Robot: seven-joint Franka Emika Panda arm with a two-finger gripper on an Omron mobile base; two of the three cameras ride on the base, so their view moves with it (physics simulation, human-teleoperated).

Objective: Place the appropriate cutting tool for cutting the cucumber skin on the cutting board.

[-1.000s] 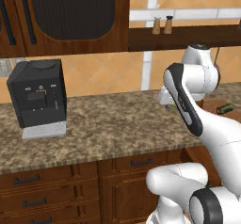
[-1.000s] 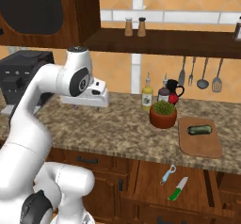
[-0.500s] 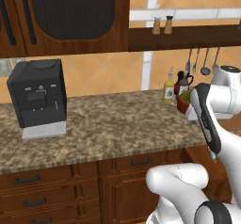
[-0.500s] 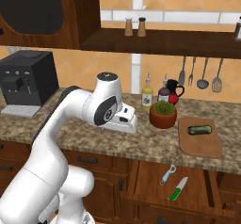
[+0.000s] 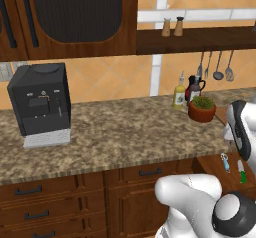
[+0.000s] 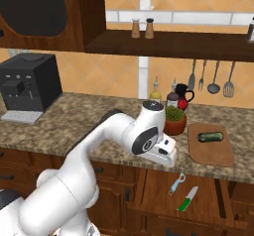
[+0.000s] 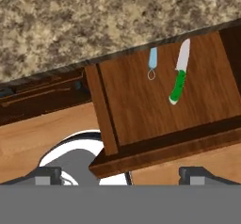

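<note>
- Progress is slight, as I judge it: nothing has been picked up and every task item lies where a start would leave it.
- Coffee machine (image 6: 27, 86) stands far left on the counter (image 6: 94, 126), well apart from the work and no part of it.
- Gripper (image 7: 120, 173) hangs above the open drawer (image 7: 160, 100), left of the cutting board (image 6: 210, 144); in the hand view its two fingertips (image 7: 47, 175) stand wide apart with nothing between them, so it is spread and empty.
- Peeler (image 7: 152, 62), the small light blue tool with a wire loop, lies in the drawer below and left of the board; I take it as the right tool for cucumber skin. It is untouched and well clear of the fingertips.
- Knife (image 7: 179, 75) with the green handle lies just beside the peeler, nearer the board's side of the drawer; the two do not touch. A careless descent could catch the wrong one.
- Plant pot (image 6: 174, 122) sits on the counter just left of the board.
- Cucumber (image 6: 211, 137) rests on the board, toward its far edge, leaving bare wood in front of it for the tool.
- Left to do, by my reading: descend to the peeler, close on it, lift it out of the drawer, carry it up to the board and set it down.
</note>
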